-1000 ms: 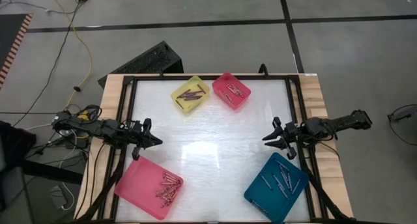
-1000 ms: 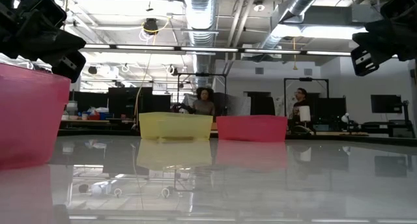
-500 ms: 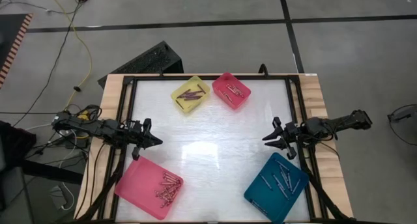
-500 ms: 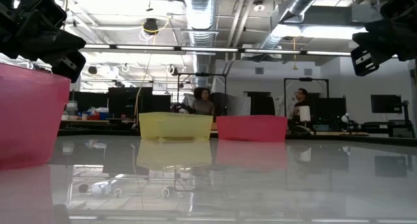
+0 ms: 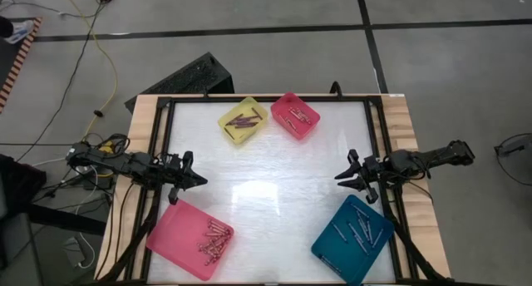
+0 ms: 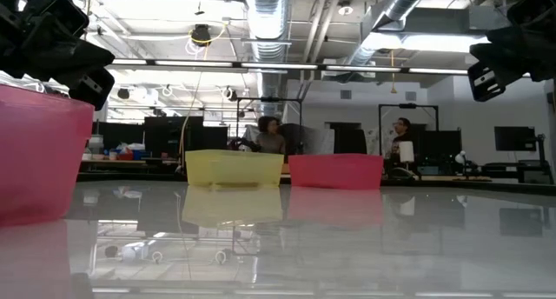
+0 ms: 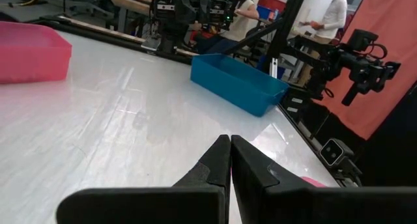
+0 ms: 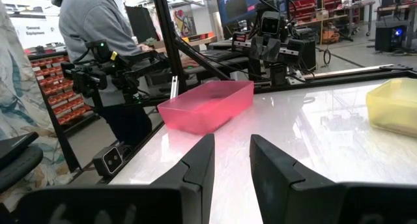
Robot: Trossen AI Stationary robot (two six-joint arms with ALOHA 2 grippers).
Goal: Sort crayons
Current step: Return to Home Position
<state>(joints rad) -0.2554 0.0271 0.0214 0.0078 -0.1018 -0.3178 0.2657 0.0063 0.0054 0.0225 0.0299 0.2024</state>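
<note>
as crayons (image 5: 352, 228) lie in teal tray (image 5: 354, 266), right end effector (image 5: 342, 177) near

Table (image 5: 266, 170) middle bare, two small trays (image 5: 312, 120) far, two large trays (image 5: 380, 234) near corners

Slightly parted jaws over white table (image 8: 326, 152), pink tray (image 8: 208, 110), yellow tray (image 8: 394, 110) ahead.
</note>
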